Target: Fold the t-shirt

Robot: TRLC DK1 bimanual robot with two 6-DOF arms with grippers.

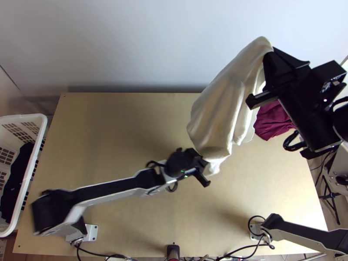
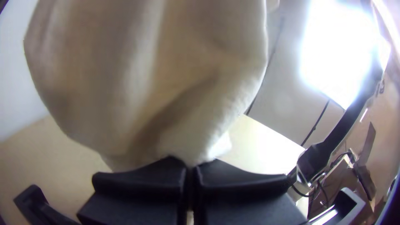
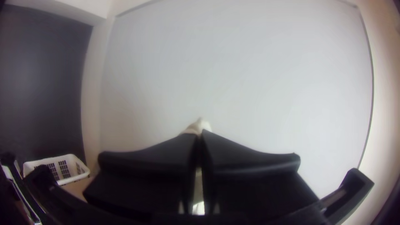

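Laundry basket point(image 1: 36, 152), white and slotted, stands beside the table's point(image 1: 113, 126) left edge, with dark cloth point(image 1: 16, 182) inside it. From its base near the table's front left corner, the left arm point(image 1: 104, 189) reaches in over the middle. Its gripper, the left gripper point(image 1: 205, 166), has its jaws drawn together, with the lower end of the t-shirt point(image 1: 230, 102) clamped at their tips. That cream t-shirt hangs bunched in long folds over the right part of the table, slanting from the left gripper up toward the far edge. At its upper end the right gripper point(image 1: 270, 53) pinches a small bit of the fabric, jaws together in the right wrist view. The right arm point(image 1: 300, 230) has its base near the front right corner. Partly behind the hanging shirt and right gripper, a bunched maroon cloth point(image 1: 273, 122) lies near the table's right edge, toward the far corner.
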